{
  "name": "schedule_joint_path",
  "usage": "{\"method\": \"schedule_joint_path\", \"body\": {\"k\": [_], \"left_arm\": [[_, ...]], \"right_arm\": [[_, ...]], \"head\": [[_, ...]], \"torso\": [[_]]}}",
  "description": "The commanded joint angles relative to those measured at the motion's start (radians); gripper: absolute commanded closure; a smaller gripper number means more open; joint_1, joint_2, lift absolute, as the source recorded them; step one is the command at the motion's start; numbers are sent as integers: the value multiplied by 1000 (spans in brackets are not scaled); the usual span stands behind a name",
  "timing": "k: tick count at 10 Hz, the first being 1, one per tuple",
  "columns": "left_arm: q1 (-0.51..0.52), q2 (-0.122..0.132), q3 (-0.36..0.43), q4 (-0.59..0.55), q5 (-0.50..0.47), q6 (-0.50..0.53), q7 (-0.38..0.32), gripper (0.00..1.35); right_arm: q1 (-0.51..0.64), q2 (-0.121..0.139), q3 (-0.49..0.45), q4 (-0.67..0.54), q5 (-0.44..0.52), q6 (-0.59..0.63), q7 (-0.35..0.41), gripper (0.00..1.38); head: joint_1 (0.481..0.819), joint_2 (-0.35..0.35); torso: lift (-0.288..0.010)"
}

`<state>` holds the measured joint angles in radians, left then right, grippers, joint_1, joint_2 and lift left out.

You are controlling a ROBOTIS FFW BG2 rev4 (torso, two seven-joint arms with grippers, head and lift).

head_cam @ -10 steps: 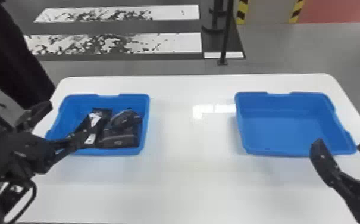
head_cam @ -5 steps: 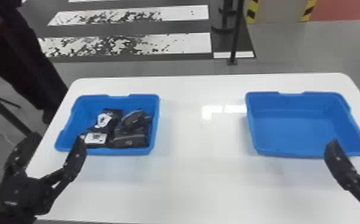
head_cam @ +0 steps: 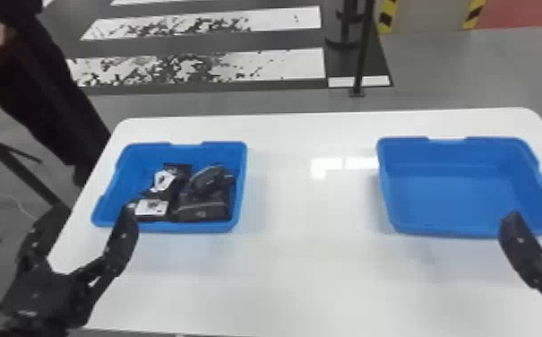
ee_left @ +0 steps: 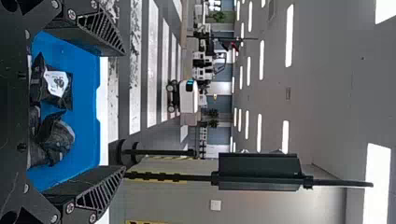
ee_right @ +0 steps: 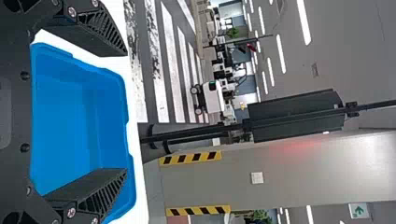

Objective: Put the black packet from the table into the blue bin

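At the table's left, my left gripper [head_cam: 87, 219] stands open near the front left corner of the left blue bin [head_cam: 241, 188], nothing between its fingers. That bin holds several black packets; one with a white label [head_cam: 152, 208] lies by the front wall, beside a plain dark packet [head_cam: 204, 210]. From the left wrist, the open left gripper [ee_left: 123, 110] has a white-labelled packet [ee_left: 57, 83] and the bin [ee_left: 86, 107] beyond it. My right gripper [head_cam: 525, 251] is by the front of the right blue bin [head_cam: 453, 192]; its wrist view shows the right gripper [ee_right: 126, 112] open and empty.
The white table [head_cam: 314, 251] carries both bins, with a wide gap between them. A black post [head_cam: 363, 49] rises from the floor behind the table. A person stands beyond the table's back left corner.
My left gripper has drawn back from over the left bin toward the table's front left. The head view has swung a little left. My right gripper looks unmoved beside its bin.
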<state>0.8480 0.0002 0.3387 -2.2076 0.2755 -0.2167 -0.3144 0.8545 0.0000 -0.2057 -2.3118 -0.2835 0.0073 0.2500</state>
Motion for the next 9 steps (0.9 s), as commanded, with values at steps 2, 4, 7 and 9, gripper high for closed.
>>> {"method": "schedule_joint_path", "body": {"k": [2, 4, 7, 9], "left_arm": [[-6, 11, -20, 0, 14, -12, 0, 170], [-9, 18, -28, 0, 30, -24, 0, 170], [-6, 18, -22, 0, 34, -31, 0, 170], [-4, 18, -22, 0, 36, -31, 2, 170]], "right_arm": [[0, 1, 0, -4, 14, 0, 0, 133], [2, 1, 4, -6, 18, 0, 0, 133], [2, 1, 2, -4, 16, -10, 0, 133], [2, 1, 4, 1, 14, -15, 0, 133]], "head": [[695, 104], [695, 94], [695, 94], [695, 94]], "torso": [[-110], [-110], [-110], [-110]]}}
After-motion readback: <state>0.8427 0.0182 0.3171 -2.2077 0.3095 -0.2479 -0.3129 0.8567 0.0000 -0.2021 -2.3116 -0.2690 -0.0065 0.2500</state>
